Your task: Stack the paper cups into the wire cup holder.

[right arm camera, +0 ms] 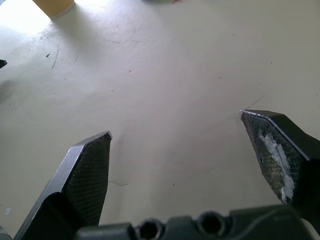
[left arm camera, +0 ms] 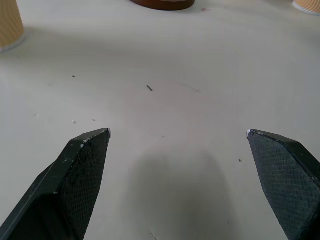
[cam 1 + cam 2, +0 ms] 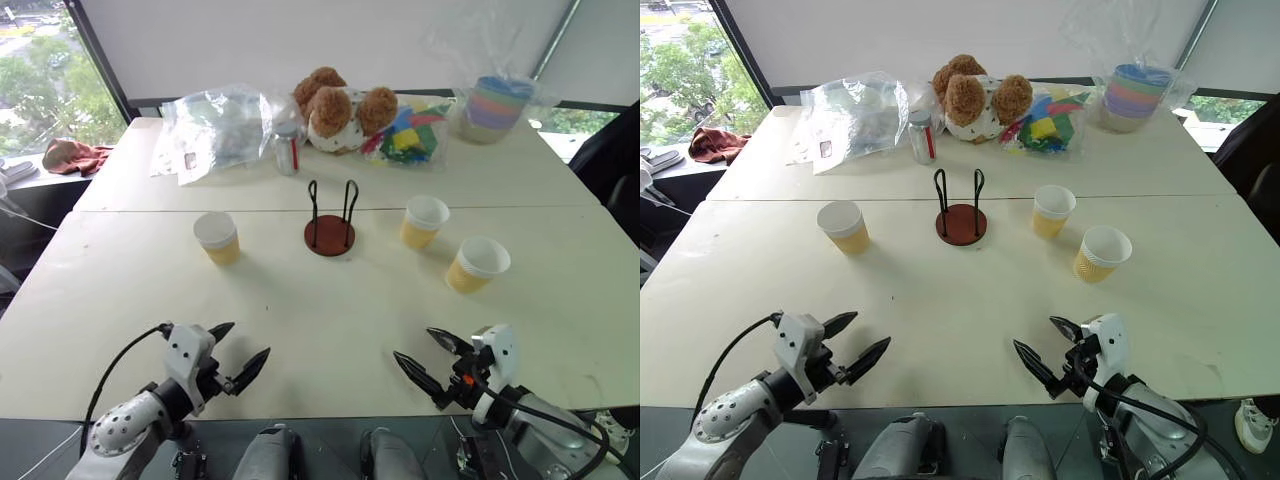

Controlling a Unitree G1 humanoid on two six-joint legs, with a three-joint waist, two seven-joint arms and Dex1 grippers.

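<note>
Three paper cups stand upright on the white table: one at the left [image 3: 218, 238], one right of centre [image 3: 424, 221] and one further right [image 3: 477, 264]. Between them stands the wire cup holder [image 3: 330, 222], a reddish-brown disc with two black wire loops, with nothing in it. My left gripper [image 3: 240, 357] hovers open near the table's front edge, well short of the left cup. On the other side, my right gripper [image 3: 428, 357] is open too, in front of the right cups. Nothing is between either pair of fingers.
At the back of the table lie a clear plastic bag [image 3: 215, 125], a drink can [image 3: 287, 146], a teddy bear [image 3: 335, 108], a bag of colourful pieces [image 3: 410, 133] and wrapped pastel bowls [image 3: 495, 105]. A red cloth [image 3: 75, 156] lies off the table at the far left.
</note>
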